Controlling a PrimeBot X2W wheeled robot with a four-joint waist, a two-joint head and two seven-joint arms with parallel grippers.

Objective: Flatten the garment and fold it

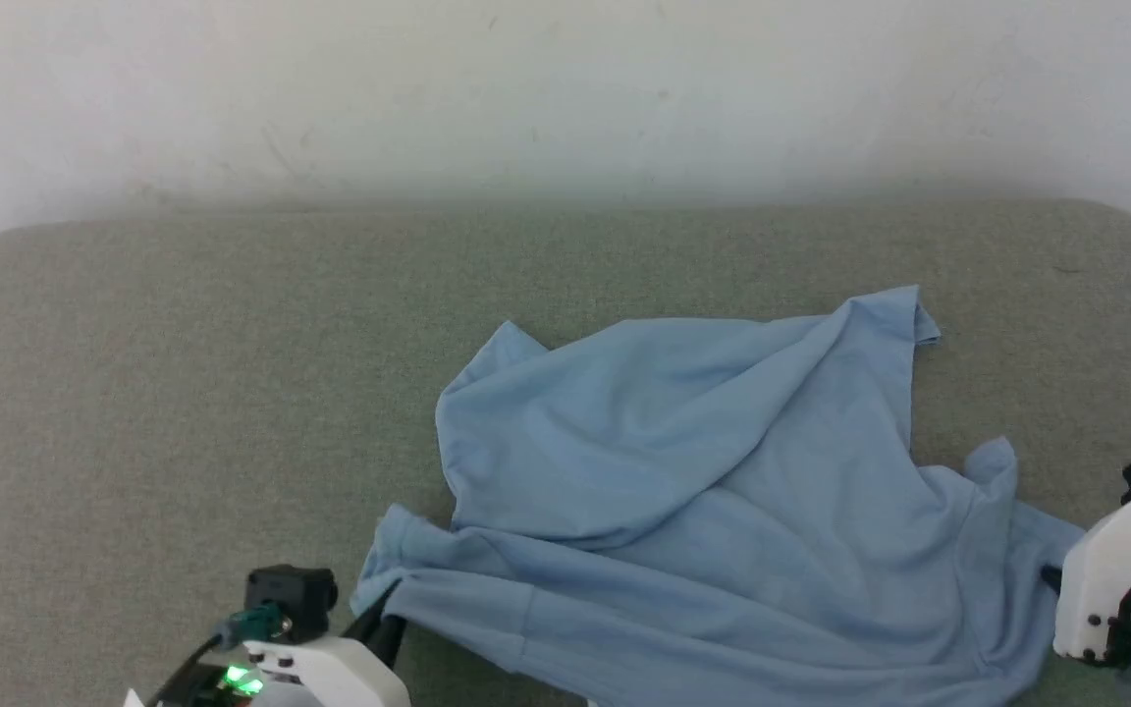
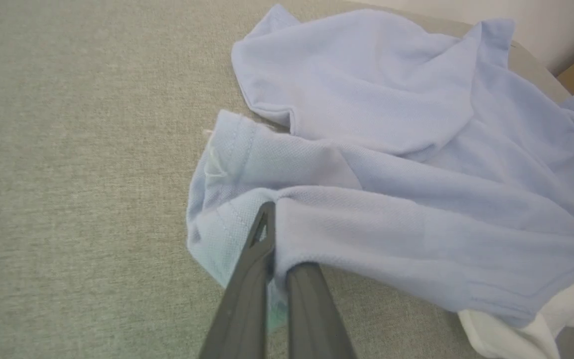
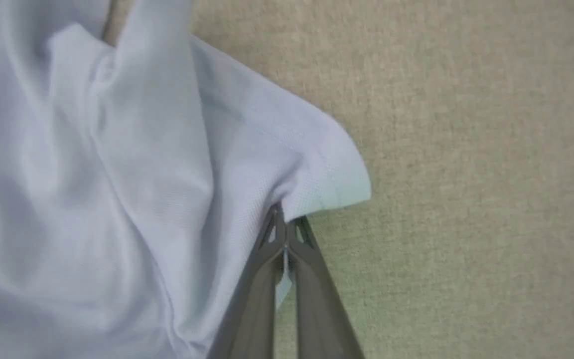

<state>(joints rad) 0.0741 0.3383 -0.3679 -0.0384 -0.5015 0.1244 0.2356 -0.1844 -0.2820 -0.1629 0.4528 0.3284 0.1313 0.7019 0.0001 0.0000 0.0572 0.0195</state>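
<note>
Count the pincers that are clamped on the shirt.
2. The left pincer is shut on the shirt at a hemmed edge on its near left side. The right pincer is shut on a hemmed corner on its right side.

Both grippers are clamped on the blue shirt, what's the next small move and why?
Probably lift both slightly and draw them apart. The left gripper and right gripper are each shut on an edge of the shirt, which lies crumpled with deep folds, so gentle tension should start flattening it.
</note>
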